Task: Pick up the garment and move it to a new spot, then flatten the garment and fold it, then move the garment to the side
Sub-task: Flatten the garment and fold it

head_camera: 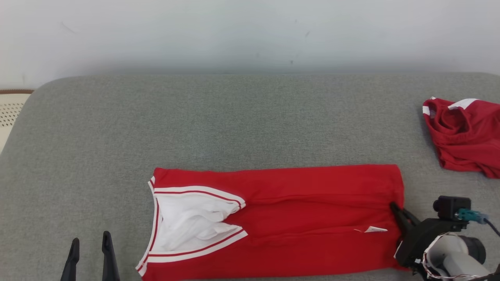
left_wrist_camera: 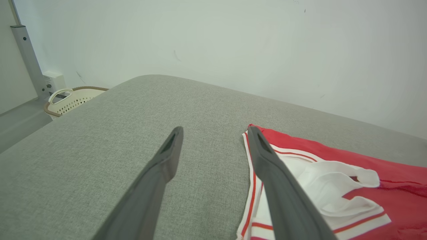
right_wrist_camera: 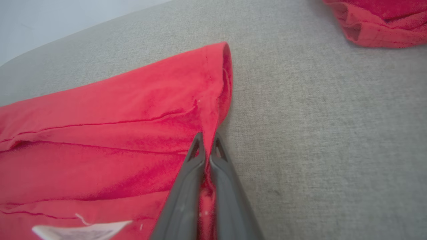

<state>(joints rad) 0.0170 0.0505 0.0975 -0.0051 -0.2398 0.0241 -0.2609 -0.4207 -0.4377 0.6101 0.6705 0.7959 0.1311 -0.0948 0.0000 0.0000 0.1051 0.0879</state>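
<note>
The garment (head_camera: 312,218) is a red jersey with white trim, folded lengthwise into a long band across the front of the grey padded surface (head_camera: 234,125). Its white-lined neck end points left (left_wrist_camera: 333,180). My right gripper (head_camera: 393,206) is shut on the garment's right hem, and the wrist view shows red cloth (right_wrist_camera: 133,126) pinched between the two fingers (right_wrist_camera: 186,180). My left gripper (head_camera: 90,242) stands open at the front left, beside the neck end and apart from it, with bare grey cloth between its fingers (left_wrist_camera: 156,173).
A second red garment (head_camera: 465,136) lies crumpled at the far right edge of the surface, also seen as a red heap (right_wrist_camera: 380,20). A cream perforated basket (left_wrist_camera: 71,100) stands off the left end. A pale wall backs the surface.
</note>
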